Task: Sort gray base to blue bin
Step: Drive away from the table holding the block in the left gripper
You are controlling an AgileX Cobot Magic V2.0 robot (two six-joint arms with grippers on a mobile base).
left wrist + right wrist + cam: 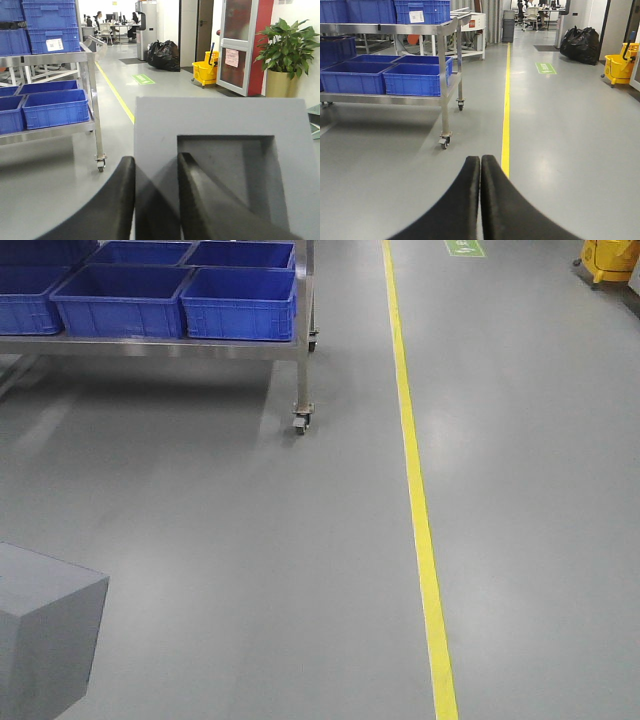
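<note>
Grips the gray base (220,117) by one wall with the left fingers (120,210) — one inside the recess (230,165), one outside — well apart from the blue bin (240,310) on the cart shelf (150,347). Presses the right fingers (462,205) together, empty.

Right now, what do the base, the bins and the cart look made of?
Base: flat matte gray with no shine and crisp recess edges. It looks like moulded plastic or dense foam; I cannot tell which.
Bins: glossy blue plastic, going by the soft highlights and rolled rims.
Cart: probably stainless steel, given the silvery brushed sheen.
</note>
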